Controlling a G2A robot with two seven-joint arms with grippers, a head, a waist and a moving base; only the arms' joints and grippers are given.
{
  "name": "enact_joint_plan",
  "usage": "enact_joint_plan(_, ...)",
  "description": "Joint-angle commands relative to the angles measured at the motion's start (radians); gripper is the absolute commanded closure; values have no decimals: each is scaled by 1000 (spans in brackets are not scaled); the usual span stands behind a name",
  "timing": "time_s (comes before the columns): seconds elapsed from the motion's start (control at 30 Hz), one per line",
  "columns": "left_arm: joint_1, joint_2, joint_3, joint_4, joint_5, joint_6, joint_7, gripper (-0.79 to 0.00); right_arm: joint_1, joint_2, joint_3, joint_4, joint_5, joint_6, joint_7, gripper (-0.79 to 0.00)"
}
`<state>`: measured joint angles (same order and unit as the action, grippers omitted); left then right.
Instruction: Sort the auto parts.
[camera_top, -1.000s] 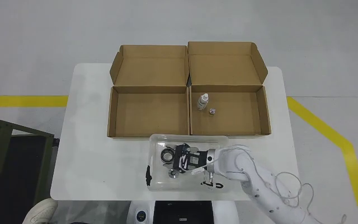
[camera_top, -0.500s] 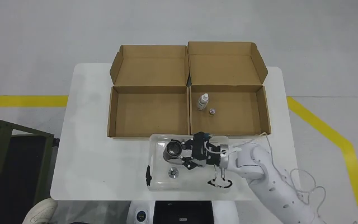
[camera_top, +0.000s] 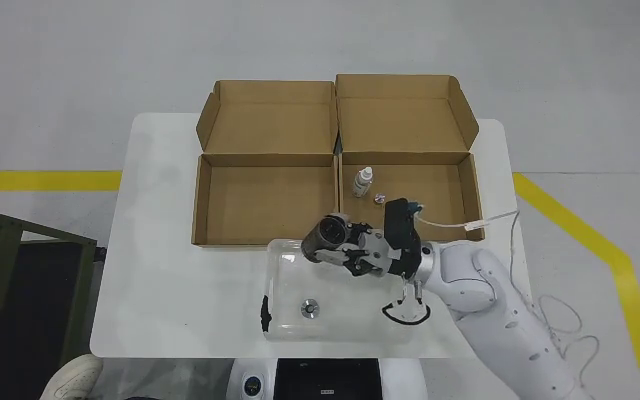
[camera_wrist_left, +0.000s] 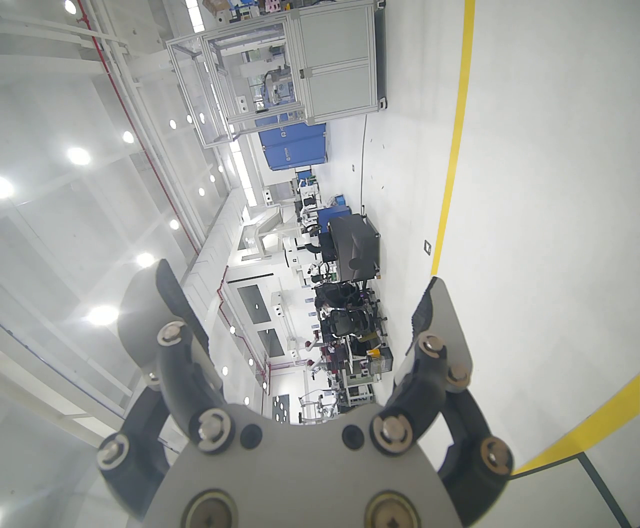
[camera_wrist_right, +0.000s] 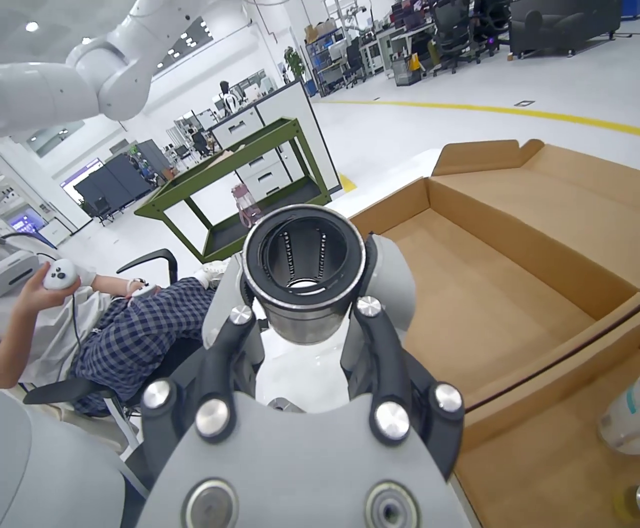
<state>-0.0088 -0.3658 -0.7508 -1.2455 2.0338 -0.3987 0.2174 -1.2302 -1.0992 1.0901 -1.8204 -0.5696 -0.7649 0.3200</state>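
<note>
One bearing (camera_wrist_right: 303, 272), a steel sleeve with a black rim and rows of balls inside, hangs clear of the table (camera_top: 160, 250). It is held over the far edge of the tray (camera_top: 270, 290), just short of the near wall of the left box (camera_top: 265, 205), by that box's corner next to the right box (camera_top: 440, 200). We judge it is lifted like this because it is on its way from the tray to a box. Which box it is meant for we cannot tell.

Its open bore points up, tilted towards the wrist, and the fingers press on its round sides. We think such a grip could let the sleeve roll or slip if it loosens too soon.

The right gripper (camera_top: 335, 243) is closed only as far as the sleeve's width allows. It clamps the bearing from both sides and touches nothing else. The left gripper (camera_wrist_left: 300, 280) has its fingers spread wide with nothing between them, and it faces out into the room, away from the work.

Farther out, the tray sits at the table's near edge. In it lies a small round part (camera_top: 310, 309). The right box holds a bottle (camera_top: 362, 181) and a small fitting (camera_top: 380, 198), both near its left wall.
</note>
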Motion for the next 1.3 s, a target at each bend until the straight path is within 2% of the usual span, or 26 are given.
enact_joint_plan(0.0, 0, 0, 0, 0, 0, 0, 0, -785, 1, 0, 5, -2, 14, 8, -2, 0)
enact_joint_plan(0.5, 0, 0, 0, 0, 0, 0, 0, -785, 25, -1, 32, 33, 106, 22, -7, 0)
enact_joint_plan(1.27, 0, 0, 0, 0, 0, 0, 0, -785, 24, -1, 35, 35, 106, 27, -6, 0)
